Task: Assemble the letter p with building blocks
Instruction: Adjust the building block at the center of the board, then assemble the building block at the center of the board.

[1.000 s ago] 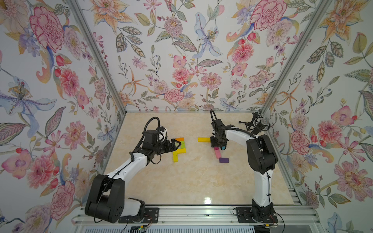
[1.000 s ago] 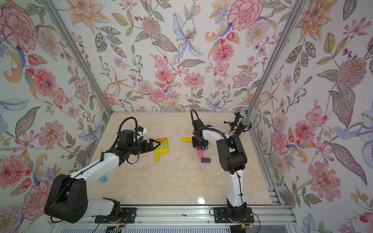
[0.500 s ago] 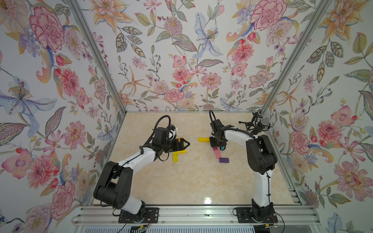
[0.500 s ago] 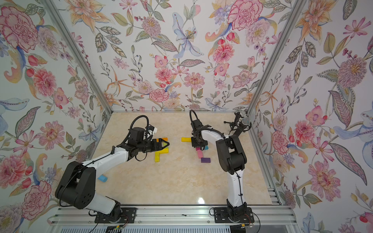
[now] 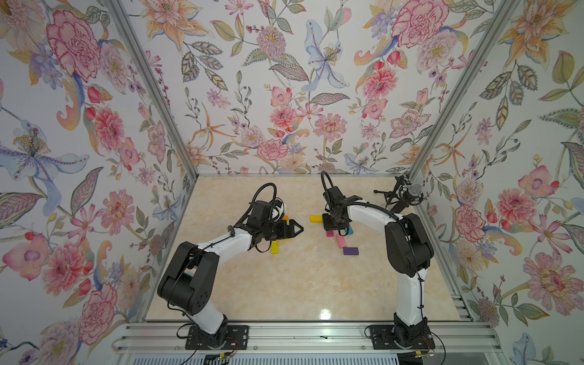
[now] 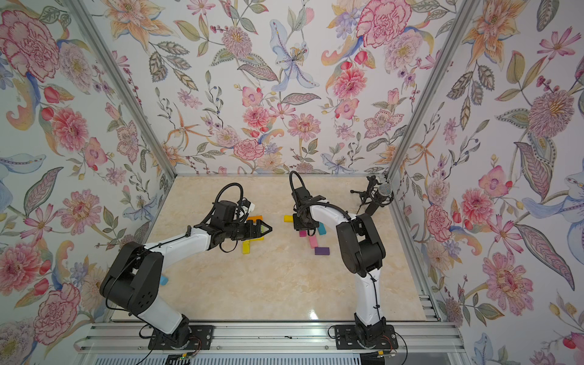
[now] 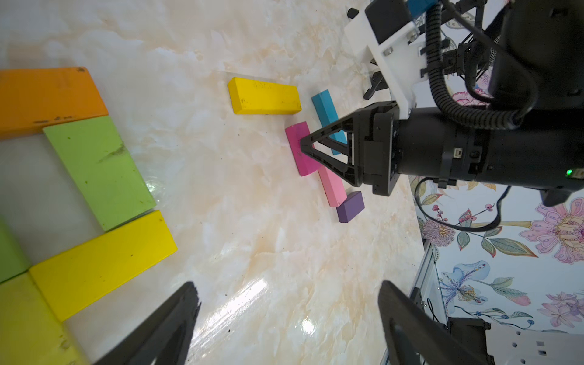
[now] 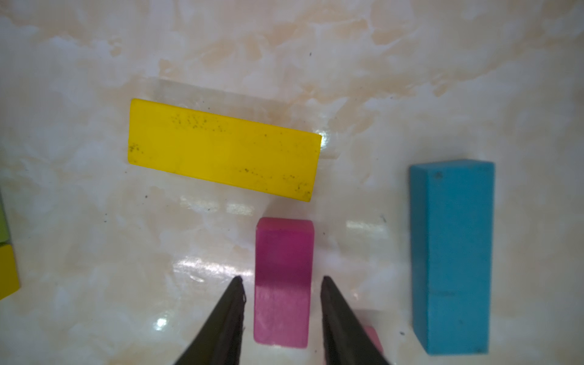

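Magenta block (image 8: 284,246) between parted tips of right pincer (image 8: 281,279), arm arched down, left pincer (image 7: 287,284) wide apart, outstretched

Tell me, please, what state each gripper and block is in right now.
left gripper: open, empty.
right gripper: open, astride the magenta block.
magenta block: flat, no longer clamped.
loose yellow block: flat, touching nothing.
teal block: loose, unplaced.
light pink block: flat, unplaced.
purple block: flat, unplaced.
orange block: placed in the letter.
lime green block: placed, butting the orange block.
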